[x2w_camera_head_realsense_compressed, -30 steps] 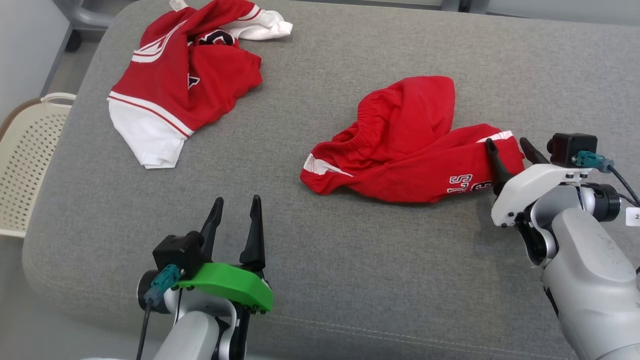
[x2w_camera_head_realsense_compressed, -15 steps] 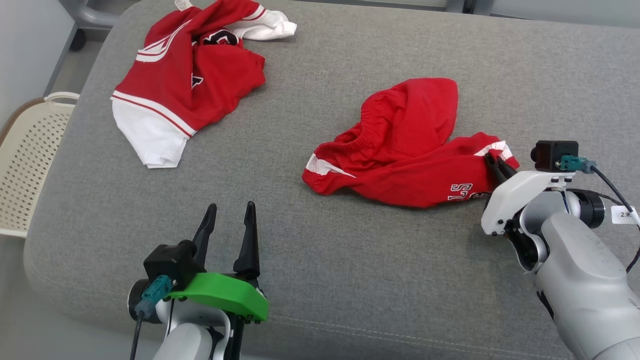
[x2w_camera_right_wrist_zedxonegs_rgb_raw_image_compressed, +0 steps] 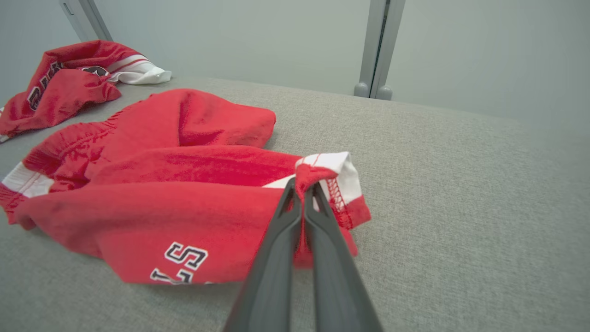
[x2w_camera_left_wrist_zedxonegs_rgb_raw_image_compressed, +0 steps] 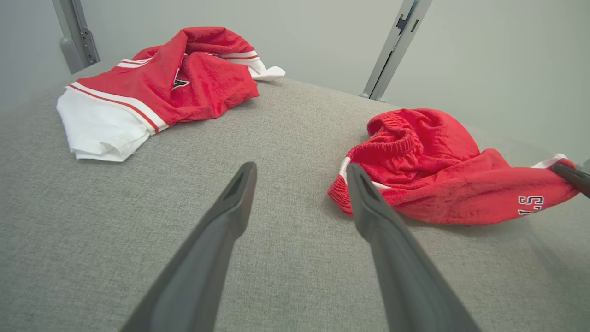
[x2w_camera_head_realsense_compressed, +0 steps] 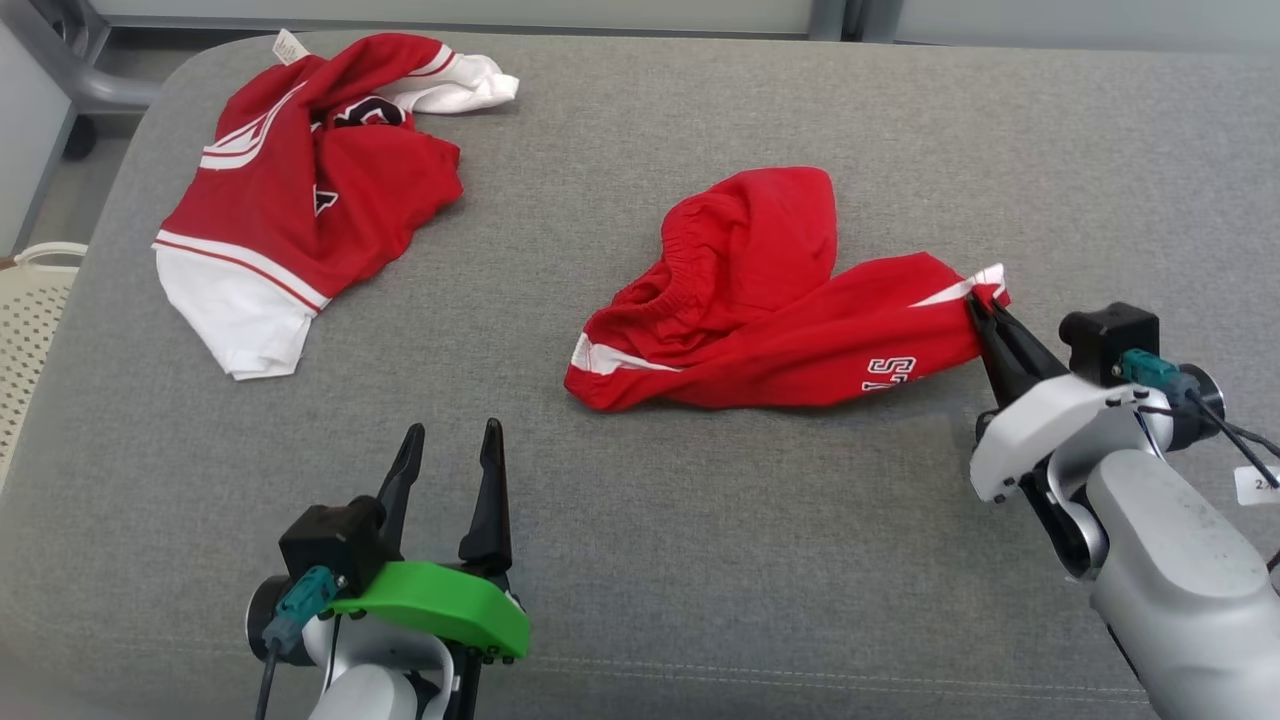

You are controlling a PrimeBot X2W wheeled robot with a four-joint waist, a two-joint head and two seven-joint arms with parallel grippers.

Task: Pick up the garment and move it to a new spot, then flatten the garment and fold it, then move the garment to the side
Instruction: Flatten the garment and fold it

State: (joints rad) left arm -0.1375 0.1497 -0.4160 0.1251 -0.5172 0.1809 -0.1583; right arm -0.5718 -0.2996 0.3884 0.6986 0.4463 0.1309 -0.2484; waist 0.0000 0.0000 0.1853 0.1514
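The garment [x2w_camera_head_realsense_compressed: 760,300], a crumpled pair of red shorts with white trim and dark lettering, lies mid-table on the grey padded surface [x2w_camera_head_realsense_compressed: 700,560]. My right gripper [x2w_camera_head_realsense_compressed: 980,305] is shut on the shorts' right hem corner, which is bunched and lifted slightly between the fingertips; the right wrist view shows this pinch on the garment [x2w_camera_right_wrist_zedxonegs_rgb_raw_image_compressed: 193,207] by the right gripper [x2w_camera_right_wrist_zedxonegs_rgb_raw_image_compressed: 303,184]. My left gripper [x2w_camera_head_realsense_compressed: 450,440] stands open near the front edge, holding nothing. In the left wrist view the garment [x2w_camera_left_wrist_zedxonegs_rgb_raw_image_compressed: 438,180] lies right of the open left gripper [x2w_camera_left_wrist_zedxonegs_rgb_raw_image_compressed: 299,170].
A second red and white garment [x2w_camera_head_realsense_compressed: 300,190] lies crumpled at the far left of the surface, seen too from the left wrist [x2w_camera_left_wrist_zedxonegs_rgb_raw_image_compressed: 161,83]. A cream perforated basket [x2w_camera_head_realsense_compressed: 25,320] stands beyond the left edge. Metal frame posts [x2w_camera_right_wrist_zedxonegs_rgb_raw_image_compressed: 378,46] rise behind the surface.
My right gripper closed on the shorts' right hem corner and pulled it up and slightly right. The head camera shifted, so the whole picture moved. The left arm stayed put.
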